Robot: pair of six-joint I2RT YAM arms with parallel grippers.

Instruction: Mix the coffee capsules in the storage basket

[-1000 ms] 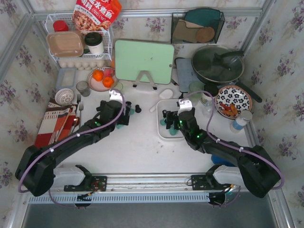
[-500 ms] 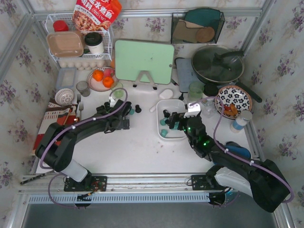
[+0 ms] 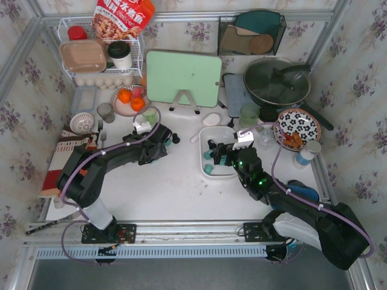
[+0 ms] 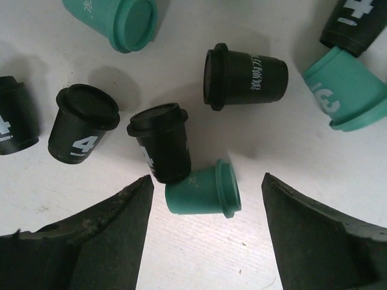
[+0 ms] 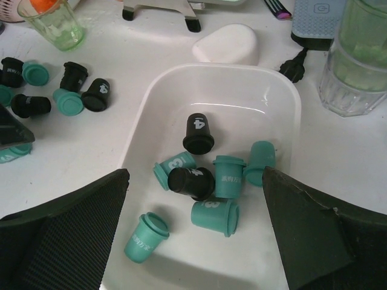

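Left pincer (image 4: 205, 181) gapes, a teal capsule (image 4: 202, 193) lying untouched between its jaws.

The right gripper (image 5: 195, 174) gapes wide over a white rectangular plastic basket (image 5: 284, 115) holding five teal and two black tapered coffee capsules (image 5: 216, 216). More lie loose on the white table (image 5: 109, 142).

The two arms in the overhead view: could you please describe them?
Both the left arm and right arm are black jointed links with a lilac cable alongside and a white block near the wrist. Green lights glow on the right one. Their fingers are dark matte wedges.
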